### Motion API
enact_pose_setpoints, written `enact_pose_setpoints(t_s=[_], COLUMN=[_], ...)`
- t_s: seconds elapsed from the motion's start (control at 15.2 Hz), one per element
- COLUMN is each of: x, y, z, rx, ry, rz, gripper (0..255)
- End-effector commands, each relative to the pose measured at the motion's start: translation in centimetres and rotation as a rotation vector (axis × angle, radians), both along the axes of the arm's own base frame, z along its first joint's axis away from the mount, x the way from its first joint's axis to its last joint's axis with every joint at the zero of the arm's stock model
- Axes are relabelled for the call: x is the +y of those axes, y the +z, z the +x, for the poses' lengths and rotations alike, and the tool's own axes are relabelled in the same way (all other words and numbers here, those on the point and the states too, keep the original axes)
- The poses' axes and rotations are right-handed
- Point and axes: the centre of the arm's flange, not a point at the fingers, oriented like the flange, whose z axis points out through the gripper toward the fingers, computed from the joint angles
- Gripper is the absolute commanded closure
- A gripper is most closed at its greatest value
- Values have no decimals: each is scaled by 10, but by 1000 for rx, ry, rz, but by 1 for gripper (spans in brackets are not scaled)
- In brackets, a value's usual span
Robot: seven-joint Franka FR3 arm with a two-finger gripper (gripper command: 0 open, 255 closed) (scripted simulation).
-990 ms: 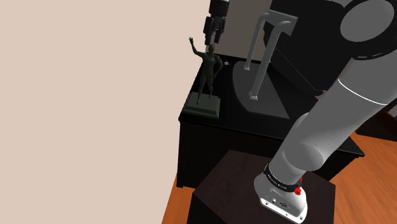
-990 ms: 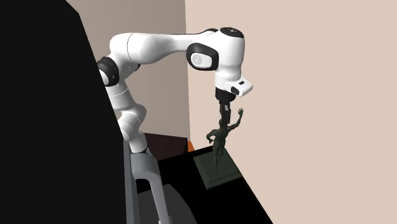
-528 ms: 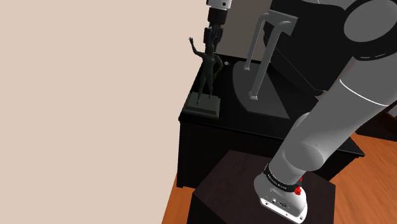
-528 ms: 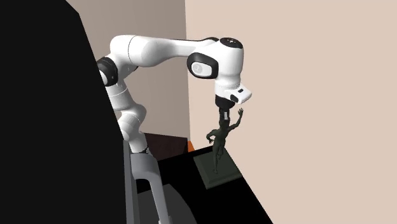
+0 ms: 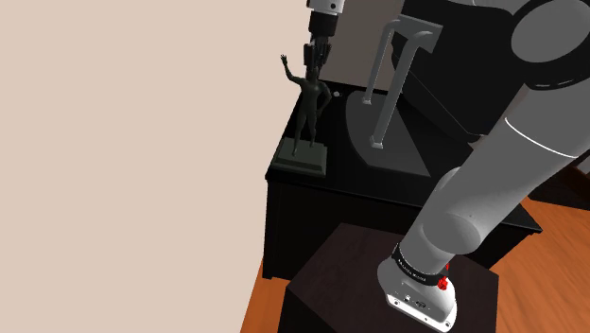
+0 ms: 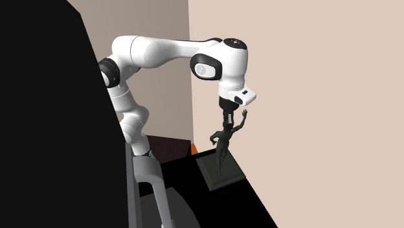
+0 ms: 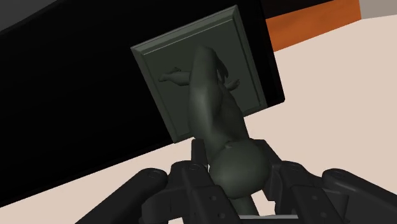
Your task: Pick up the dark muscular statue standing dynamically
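Beige wall behind a black tabletop. Standing at the tabletop's wall-side corner on a square plinth: dark statue, long axis vertical, one arm flung up toward the wall. Straight above it, pointing down: gripper, clenched on the statue's head, fingers pressed against either side.

A plain black tabletop carries two things. A dark green-grey statue of a muscular figure stands upright on its square plinth at the corner beside the beige wall. A grey two-legged stand rises from a dark rounded foot just beside it.
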Motion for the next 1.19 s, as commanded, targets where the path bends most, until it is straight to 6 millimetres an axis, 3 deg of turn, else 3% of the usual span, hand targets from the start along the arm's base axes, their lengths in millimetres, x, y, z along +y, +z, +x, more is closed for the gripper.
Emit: enact_pose_setpoints(t_s=[0.0,0.99,1.12], x=[1,1,1], y=[-1,78,79], z=[0,0,0], rx=[3,3,3], ry=[-1,-1,-1], rz=[0,0,0], gripper=[255,255,255])
